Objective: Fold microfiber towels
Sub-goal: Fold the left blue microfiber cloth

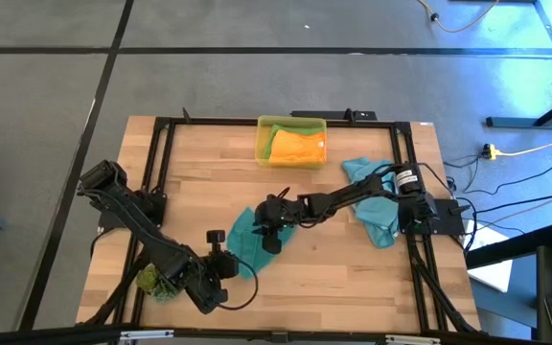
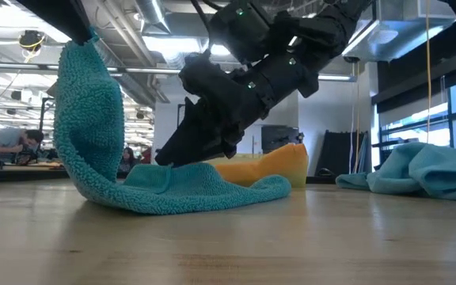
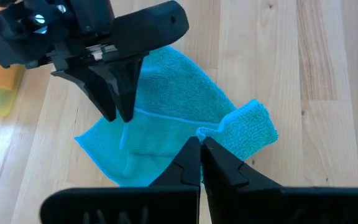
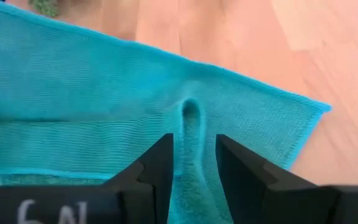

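You have a teal towel [image 1: 247, 240] lying mid-table, your left gripper pinching one edge of it. Your left gripper [image 3: 201, 144] has its fingers pressed together on a corner, lifting it so the cloth hangs up in a curve in the low view. Your right gripper [image 4: 192, 152] is part open around a raised fold of the same towel, down near the wood. A second teal towel [image 1: 377, 206] sits crumpled by the right arm's base. The orange towel [image 1: 297, 146] lies in the yellow bin [image 1: 263, 125] at the table's far edge.
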`<state>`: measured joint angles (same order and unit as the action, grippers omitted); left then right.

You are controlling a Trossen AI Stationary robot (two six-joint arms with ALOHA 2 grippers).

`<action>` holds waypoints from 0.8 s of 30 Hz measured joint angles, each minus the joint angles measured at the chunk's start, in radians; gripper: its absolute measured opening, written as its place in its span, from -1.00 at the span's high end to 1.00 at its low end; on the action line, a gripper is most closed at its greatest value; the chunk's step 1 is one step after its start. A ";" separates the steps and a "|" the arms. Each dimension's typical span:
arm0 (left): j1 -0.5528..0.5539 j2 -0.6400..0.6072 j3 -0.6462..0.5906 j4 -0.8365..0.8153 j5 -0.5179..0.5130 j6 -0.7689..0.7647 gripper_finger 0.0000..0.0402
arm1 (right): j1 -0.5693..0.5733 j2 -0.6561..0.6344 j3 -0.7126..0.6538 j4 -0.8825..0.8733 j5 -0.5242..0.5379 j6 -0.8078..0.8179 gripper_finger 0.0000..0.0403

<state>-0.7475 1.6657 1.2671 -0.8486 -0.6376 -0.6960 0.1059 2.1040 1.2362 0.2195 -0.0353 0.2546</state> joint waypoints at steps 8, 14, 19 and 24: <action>0.001 0.000 0.000 -0.005 0.000 0.000 1.00 | 0.053 -0.002 0.000 -0.020 -0.005 -0.002 0.40; 0.001 0.000 0.000 -0.004 0.000 0.000 1.00 | 0.067 -0.002 0.000 -0.017 -0.004 -0.001 0.40; 0.001 0.000 0.000 -0.004 0.000 0.000 1.00 | 0.068 -0.002 0.000 0.010 -0.004 -0.005 0.40; 0.001 0.000 0.000 -0.004 0.000 0.000 1.00 | 0.068 -0.007 0.000 0.000 -0.006 -0.024 0.40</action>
<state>-0.7467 1.6657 1.2671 -0.8524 -0.6380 -0.6962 0.1742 2.0970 1.2362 0.2200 -0.0412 0.2310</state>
